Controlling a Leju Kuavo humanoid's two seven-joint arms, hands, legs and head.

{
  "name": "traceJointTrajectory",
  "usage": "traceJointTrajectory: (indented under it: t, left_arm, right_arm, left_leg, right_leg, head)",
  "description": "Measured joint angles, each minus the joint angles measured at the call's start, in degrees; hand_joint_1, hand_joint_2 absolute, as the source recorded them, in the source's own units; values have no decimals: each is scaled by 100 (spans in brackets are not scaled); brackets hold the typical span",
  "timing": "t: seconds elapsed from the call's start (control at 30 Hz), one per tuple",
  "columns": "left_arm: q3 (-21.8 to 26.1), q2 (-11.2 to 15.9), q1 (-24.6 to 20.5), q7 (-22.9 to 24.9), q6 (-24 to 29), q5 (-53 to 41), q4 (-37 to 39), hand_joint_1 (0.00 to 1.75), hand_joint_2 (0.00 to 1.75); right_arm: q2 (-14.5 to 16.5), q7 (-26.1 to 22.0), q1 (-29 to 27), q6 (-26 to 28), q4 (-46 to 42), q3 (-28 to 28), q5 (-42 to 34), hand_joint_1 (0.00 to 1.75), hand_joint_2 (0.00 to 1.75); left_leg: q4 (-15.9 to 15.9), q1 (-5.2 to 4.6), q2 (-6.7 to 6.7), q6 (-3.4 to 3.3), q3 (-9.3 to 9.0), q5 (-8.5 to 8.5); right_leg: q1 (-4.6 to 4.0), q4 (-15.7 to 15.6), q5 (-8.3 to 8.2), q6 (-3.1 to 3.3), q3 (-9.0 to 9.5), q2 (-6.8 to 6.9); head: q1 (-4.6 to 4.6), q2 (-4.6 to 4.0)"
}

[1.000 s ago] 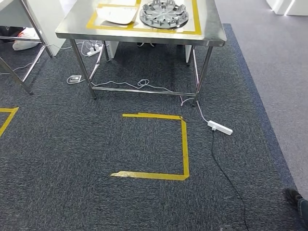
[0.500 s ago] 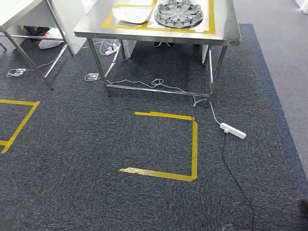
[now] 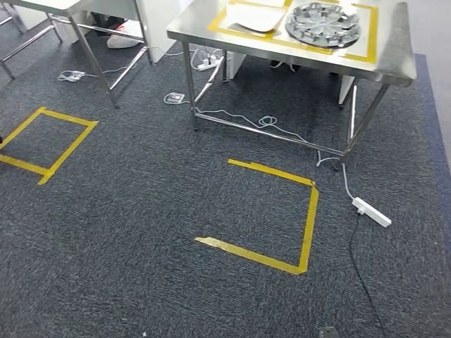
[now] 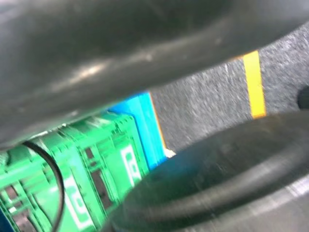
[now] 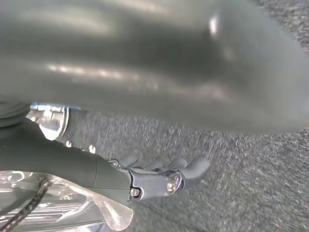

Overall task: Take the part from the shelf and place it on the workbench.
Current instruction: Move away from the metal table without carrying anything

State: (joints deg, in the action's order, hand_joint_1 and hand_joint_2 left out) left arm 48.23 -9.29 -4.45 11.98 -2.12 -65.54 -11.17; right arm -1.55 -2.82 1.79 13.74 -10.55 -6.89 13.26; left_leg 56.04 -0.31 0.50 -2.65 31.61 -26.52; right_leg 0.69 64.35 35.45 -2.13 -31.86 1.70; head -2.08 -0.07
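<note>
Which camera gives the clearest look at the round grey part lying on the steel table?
The head view: the round grey part lies in full sight inside the yellow tape frame on the steel table, beside a white sheet. The two wrist views point at carpet and nearby close-up surfaces, so they tell nothing about it.

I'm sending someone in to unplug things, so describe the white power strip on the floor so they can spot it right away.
Find the steel table carrying the round grey slotted part. Just beyond its right front leg, on the dark carpet, lies the white power strip, right of the yellow tape outline. It is a lone long white bar, with a white cord running up toward the table and a black cord trailing away.
</note>
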Motion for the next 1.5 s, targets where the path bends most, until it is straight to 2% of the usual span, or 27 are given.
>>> traceJointTrajectory:
  t: [0.07,0.1,0.17,0.23,0.3,0.37,0.4,0.47,0.53,0.6,0.63,0.67,0.73,0.8,0.83,0.9,0.97,1.03,1.07,1.1,1.13,1.2,1.27,1.33,1.37,1.43,1.5]
  left_arm:
    - [-1,-14,-5,0,-4,-1,0,0,0]
    - [-1,-17,2,0,-4,-1,0,0,0]
    - [0,-19,10,0,-4,-1,0,0,0]
    - [-1,-21,2,0,-4,-1,0,0,0]
    - [-1,-24,-5,0,-4,-1,0,0,0]
    - [-1,-20,8,0,-4,-1,0,0,0]
    - [-1,-18,17,0,-3,-1,0,0,0]
    - [-1,-13,13,0,-1,-2,0,0,0]
    - [0,-15,2,1,2,-4,0,0,0]
    - [0,-15,5,9,4,-6,0,0,0]
    - [0,-15,11,15,4,-11,0,0,0]
    - [0,-15,15,21,3,-18,0,0,0]
    - [0,-15,8,26,-2,-34,0,0,0]
    - [-1,-16,-16,26,-6,-41,0,0,0]
    - [0,-18,-20,28,-4,-38,0,0,0]
    - [10,-22,-6,42,16,-12,0,0,0]
    - [38,-25,0,69,49,35,0,0,0]
    - [78,-31,-9,92,89,89,0,0,0]
    - [99,-33,-12,102,111,117,0,0,0]
    - [123,-36,-10,111,131,145,0,0,0]
    - [151,-37,-5,119,149,177,0,0,0]
    - [210,-38,1,125,181,239,0,0,0]
    - [268,-42,-8,123,213,301,0,0,0]
    - [334,-46,-12,101,240,365,0,0,0]
    - [370,-47,-6,87,254,395,0,0,0]
    - [440,-46,11,69,273,440,0,0,0]
    - [490,-45,4,64,286,467,0,0,0]
  right_arm:
    - [-7,5,-26,3,1,1,1,0,0]
    - [-9,7,-37,4,1,1,1,0,0]
    - [-9,8,-46,4,1,1,1,0,0]
    - [-12,8,-44,5,3,1,1,0,0]
    - [-15,8,-36,5,5,1,1,0,0]
    - [-11,10,-21,6,5,1,3,0,0]
    - [-6,11,-14,7,5,1,6,0,0]
    - [4,9,-18,18,5,1,28,0,0]
    - [2,12,-41,46,5,1,69,0,0]
    - [0,21,-56,75,5,4,110,0,0]
    - [-1,32,-53,89,5,11,137,0,0]
    - [-1,51,-44,104,5,21,169,0,0]
    - [-1,111,-28,140,5,51,248,0,0]
    - [-4,178,-16,175,5,85,319,0,0]
    - [-7,212,-8,190,5,105,356,0,0]
    - [-10,277,16,216,4,157,450,0,0]
    - [-9,318,27,238,2,227,561,0,0]
    - [-9,358,21,258,1,308,688,0,0]
    - [-9,384,16,267,1,352,755,0,0]
    - [-8,408,15,273,1,398,823,0,0]
    - [-6,427,20,275,1,449,894,0,0]
    - [-2,467,49,272,-2,559,1033,0,0]
    - [1,524,99,265,-5,667,1157,0,0]
    - [4,597,161,245,-16,774,1275,0,0]
    - [7,634,193,232,-27,825,1332,0,0]
    - [21,685,253,204,-59,914,1414,0,0]
    - [32,713,287,190,-79,981,1448,0,0]
  left_leg:
    - [9,-12,-156,-17,31,14]
    - [17,-17,-236,-19,36,19]
    - [44,-23,-397,-13,36,22]
    - [81,-26,-537,12,50,23]
    - [104,-19,-656,72,95,43]
    - [109,-1,-765,148,143,77]
    - [139,-4,-714,180,167,58]
    - [490,-12,-426,242,328,-170]
    - [1264,14,-158,300,673,-570]
    - [1802,54,-106,341,901,-735]
    - [1753,68,-91,351,860,-653]
    - [1473,77,-56,349,703,-479]
    - [638,46,194,303,252,-148]
    - [165,-5,408,239,19,-62]
    - [118,-29,419,214,17,-90]
    - [90,-18,270,157,32,-67]
    - [48,8,135,88,21,-33]
    - [39,13,-9,39,36,-13]
    - [41,8,-90,27,46,-9]
    - [44,5,-175,23,48,-7]
    - [50,3,-262,23,45,-7]
    - [72,4,-432,36,33,-12]
    - [116,-7,-575,77,53,-23]
    - [144,0,-697,150,109,-9]
    - [150,11,-759,189,136,8]
    - [214,16,-680,251,186,-27]
    - [662,11,-360,307,397,-290]
  right_leg:
    - [-4,732,271,3,-358,-140]
    - [-8,856,250,11,-430,-157]
    - [-7,382,-125,37,-235,-206]
    - [7,-423,-470,65,121,-434]
    - [6,-769,-538,90,289,-594]
    - [-2,-791,-563,136,316,-506]
    - [4,-805,-581,169,326,-442]
    - [25,-837,-606,230,331,-286]
    - [19,-836,-599,256,326,-114]
    - [13,-832,-588,258,322,65]
    - [13,-831,-581,252,327,145]
    - [13,-831,-572,242,339,216]
    - [-2,-826,-543,202,373,343]
    - [-30,-822,-510,142,396,467]
    - [-42,-825,-498,111,408,532]
    - [-34,-824,-461,46,440,607]
    - [-13,-541,-250,-7,319,354]
    - [0,232,133,-26,-66,-19]
    - [1,635,274,-30,-275,-111]
    - [0,879,307,-33,-417,-149]
    - [1,893,215,-35,-456,-164]
    - [19,261,-246,-29,-222,-248]
    - [51,-466,-546,-17,81,-501]
    - [53,-691,-556,16,197,-629]
    - [48,-706,-564,46,212,-583]
    - [55,-725,-593,119,234,-457]
    - [64,-754,-601,183,256,-293]
  head:
    - [0,0]
    - [0,0]
    - [1,0]
    - [4,0]
    - [7,0]
    - [5,0]
    - [10,0]
    - [48,0]
    - [84,0]
    - [84,0]
    - [85,0]
    - [87,0]
    - [89,0]
    - [87,0]
    - [88,0]
    - [88,0]
    - [60,0]
    - [28,0]
    - [25,0]
    - [26,0]
    - [26,0]
    - [26,0]
    - [31,0]
    - [36,0]
    - [37,0]
    - [45,0]
    - [78,0]
